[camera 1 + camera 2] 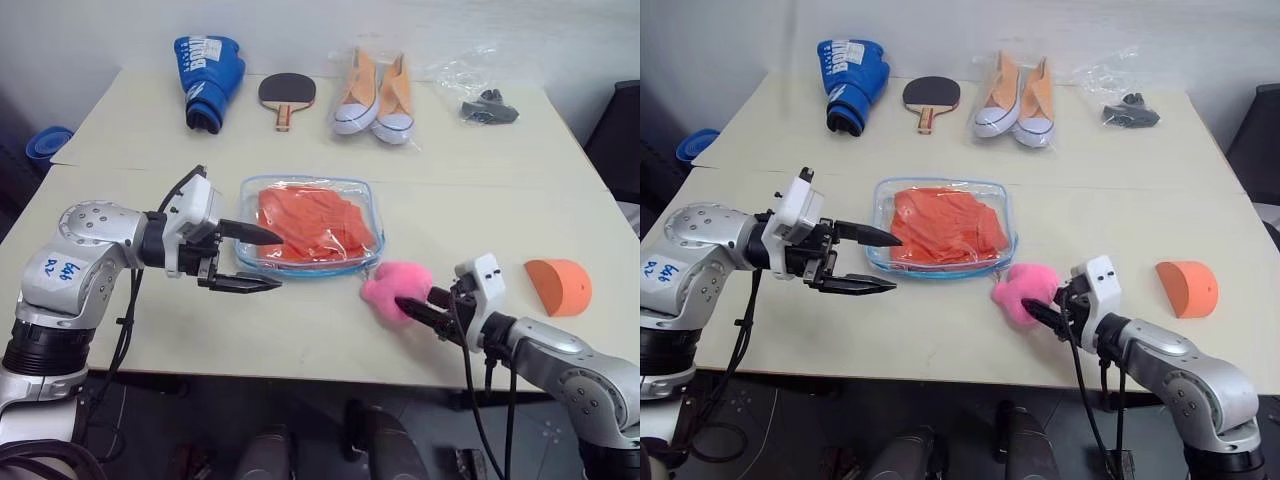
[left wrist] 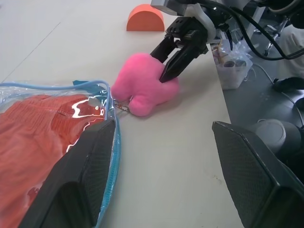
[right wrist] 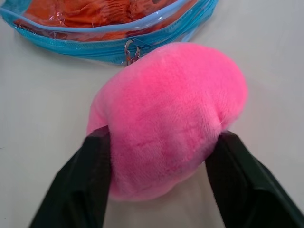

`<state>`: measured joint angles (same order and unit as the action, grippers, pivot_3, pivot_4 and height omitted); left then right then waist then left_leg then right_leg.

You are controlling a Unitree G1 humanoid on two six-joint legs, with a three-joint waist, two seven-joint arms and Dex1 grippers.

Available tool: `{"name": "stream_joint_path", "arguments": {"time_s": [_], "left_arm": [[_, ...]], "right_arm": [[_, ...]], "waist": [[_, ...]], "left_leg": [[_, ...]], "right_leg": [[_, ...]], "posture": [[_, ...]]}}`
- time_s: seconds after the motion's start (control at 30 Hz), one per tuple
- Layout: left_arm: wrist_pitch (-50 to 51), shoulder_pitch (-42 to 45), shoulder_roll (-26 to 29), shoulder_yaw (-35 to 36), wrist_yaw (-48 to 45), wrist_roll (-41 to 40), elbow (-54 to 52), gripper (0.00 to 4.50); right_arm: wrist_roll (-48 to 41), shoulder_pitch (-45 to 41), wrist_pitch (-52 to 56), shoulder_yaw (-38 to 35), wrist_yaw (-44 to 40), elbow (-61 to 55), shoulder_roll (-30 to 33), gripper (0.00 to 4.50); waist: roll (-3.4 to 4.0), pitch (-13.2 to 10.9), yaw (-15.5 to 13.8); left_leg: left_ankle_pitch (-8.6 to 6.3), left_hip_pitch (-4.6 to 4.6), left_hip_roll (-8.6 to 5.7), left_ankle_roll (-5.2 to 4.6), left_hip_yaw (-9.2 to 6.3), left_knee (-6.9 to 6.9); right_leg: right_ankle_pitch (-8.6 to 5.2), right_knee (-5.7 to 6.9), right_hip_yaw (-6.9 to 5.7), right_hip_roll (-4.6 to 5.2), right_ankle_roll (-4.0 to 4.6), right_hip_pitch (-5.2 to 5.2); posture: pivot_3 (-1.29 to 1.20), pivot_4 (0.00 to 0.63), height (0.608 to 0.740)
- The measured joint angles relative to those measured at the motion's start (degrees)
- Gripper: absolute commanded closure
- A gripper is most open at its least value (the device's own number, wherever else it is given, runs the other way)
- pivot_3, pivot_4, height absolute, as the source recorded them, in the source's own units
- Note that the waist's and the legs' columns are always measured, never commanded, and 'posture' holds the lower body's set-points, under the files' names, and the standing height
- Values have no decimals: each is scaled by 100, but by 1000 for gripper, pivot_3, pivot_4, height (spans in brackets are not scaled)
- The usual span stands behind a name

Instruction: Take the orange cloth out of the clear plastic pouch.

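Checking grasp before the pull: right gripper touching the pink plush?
Touching. Right wrist view: both black fingers press into the pink plush, denting its sides; no gap either side of the right gripper.

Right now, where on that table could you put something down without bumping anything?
Bare patches: the right side between the black-item bag and the orange half-round, and the left stretch below the glove. The middle is crowded: pouch, pink plush and both claws, left and right.
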<state>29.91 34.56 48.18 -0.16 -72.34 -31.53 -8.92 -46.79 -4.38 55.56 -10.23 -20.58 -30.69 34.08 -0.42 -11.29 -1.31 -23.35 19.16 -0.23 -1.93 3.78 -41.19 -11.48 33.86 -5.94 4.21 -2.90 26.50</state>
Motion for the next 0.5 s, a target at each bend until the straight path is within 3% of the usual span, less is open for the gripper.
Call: {"name": "stream_joint_path", "arguments": {"time_s": [0.2,0.37,0.5], "left_arm": [[-78,-6,-18,0,3,41,26,1036],[-196,-70,-84,-23,19,86,33,1036],[-268,-97,-246,-131,35,169,49,1036]], "right_arm": [[120,98,-203,-14,-388,-88,310,4448],[1102,-16,-1384,238,-1454,-361,1442,4488],[2261,-795,-2713,1148,-2468,-188,2018,4488]], "waist": [[0,0,-2],[2,-1,-5],[2,-2,20]], "left_leg": [[0,1,0,0,0,0],[-1,0,-1,-1,-2,0],[0,-2,3,1,2,0]], "right_leg": [[0,-1,0,0,0,0],[0,-3,-1,-2,-1,-1],[0,-2,2,-11,0,1]], "posture": [[0,150,740],[0,150,740],[0,150,740]]}}
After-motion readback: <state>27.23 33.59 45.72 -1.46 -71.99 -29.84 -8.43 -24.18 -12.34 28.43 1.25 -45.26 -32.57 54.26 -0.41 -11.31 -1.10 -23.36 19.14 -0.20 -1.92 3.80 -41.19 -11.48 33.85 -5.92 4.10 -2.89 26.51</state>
